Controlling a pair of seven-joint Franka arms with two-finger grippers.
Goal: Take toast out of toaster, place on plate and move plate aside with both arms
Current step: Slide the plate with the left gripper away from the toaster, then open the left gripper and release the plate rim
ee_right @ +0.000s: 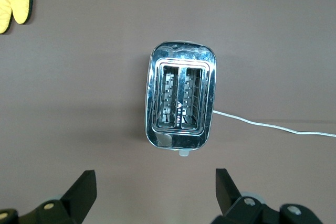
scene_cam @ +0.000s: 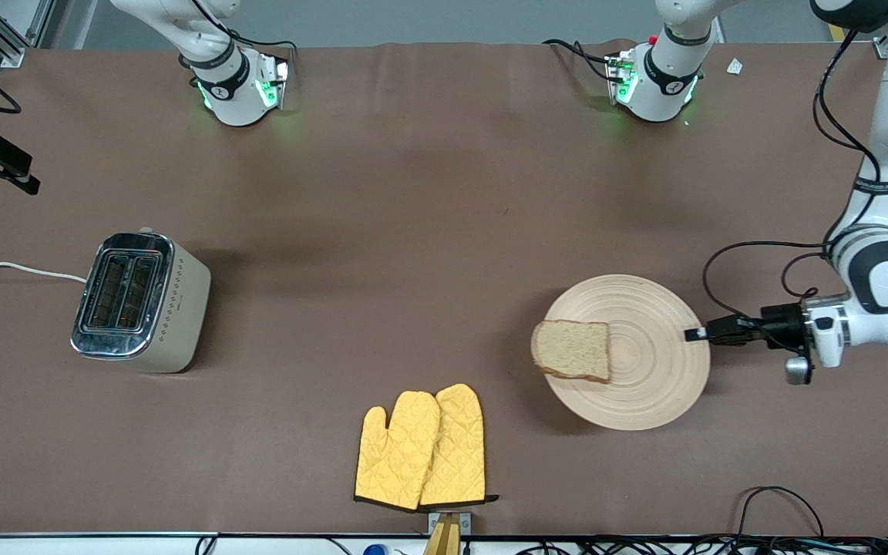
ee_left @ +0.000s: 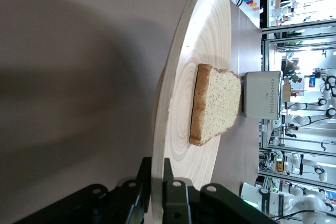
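Note:
The round wooden plate (scene_cam: 648, 378) is toward the left arm's end of the table and casts a shadow on the cloth beneath it. The toast (scene_cam: 573, 348) lies on it at the rim toward the right arm's end and slightly overhangs it. My left gripper (scene_cam: 693, 334) is shut on the plate's rim at the side away from the toast. In the left wrist view the left gripper (ee_left: 157, 169) clamps the plate's edge (ee_left: 202, 40), with the toast (ee_left: 215, 103) farther along. My right gripper (ee_right: 155, 182) is open and empty, high over the table beside the toaster (ee_right: 180, 103).
The silver two-slot toaster (scene_cam: 139, 304) stands toward the right arm's end, its slots empty, with a white cord (scene_cam: 12, 267) running off the table. Two yellow quilted oven mitts (scene_cam: 422, 447) lie near the table edge closest to the front camera.

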